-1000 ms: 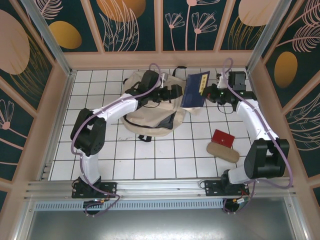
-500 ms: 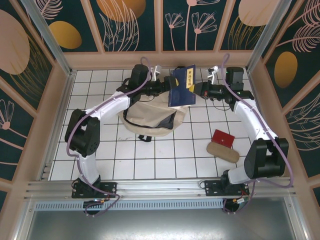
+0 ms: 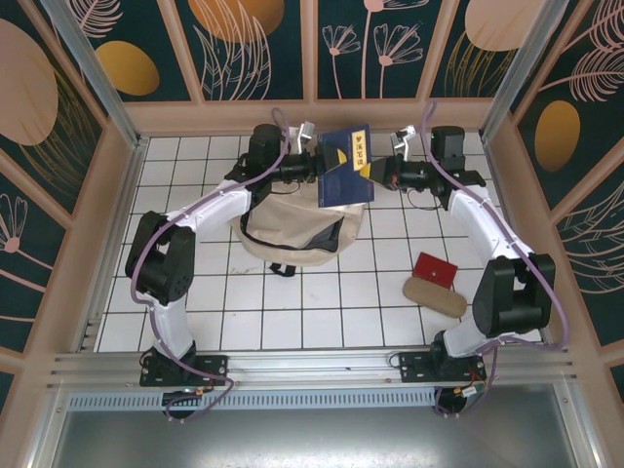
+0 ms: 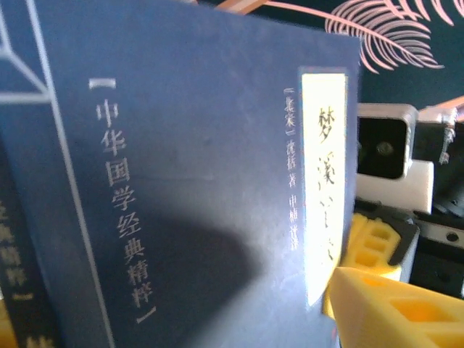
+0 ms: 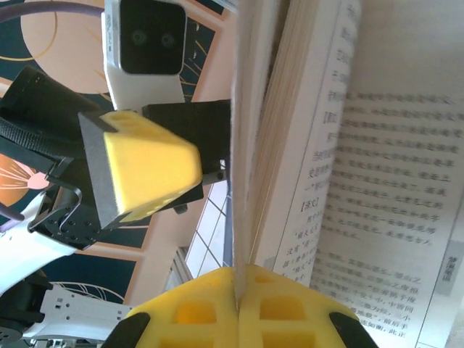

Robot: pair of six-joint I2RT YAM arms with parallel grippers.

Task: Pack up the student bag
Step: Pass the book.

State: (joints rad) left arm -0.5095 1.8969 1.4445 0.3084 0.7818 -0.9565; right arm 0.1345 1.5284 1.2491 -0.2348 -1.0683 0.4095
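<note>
One student bag (image 3: 278, 205), beneath navy book (image 3: 346, 177), right tool (image 3: 373, 175) clamping it

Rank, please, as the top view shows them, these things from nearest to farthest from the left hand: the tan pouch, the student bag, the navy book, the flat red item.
1. navy book: right at the left hand, at the back.
2. student bag: next, on the table, toward the arm bases.
3. flat red item: far off, on the right side.
4. tan pouch: right side, beside the red item, slightly farther.
</note>
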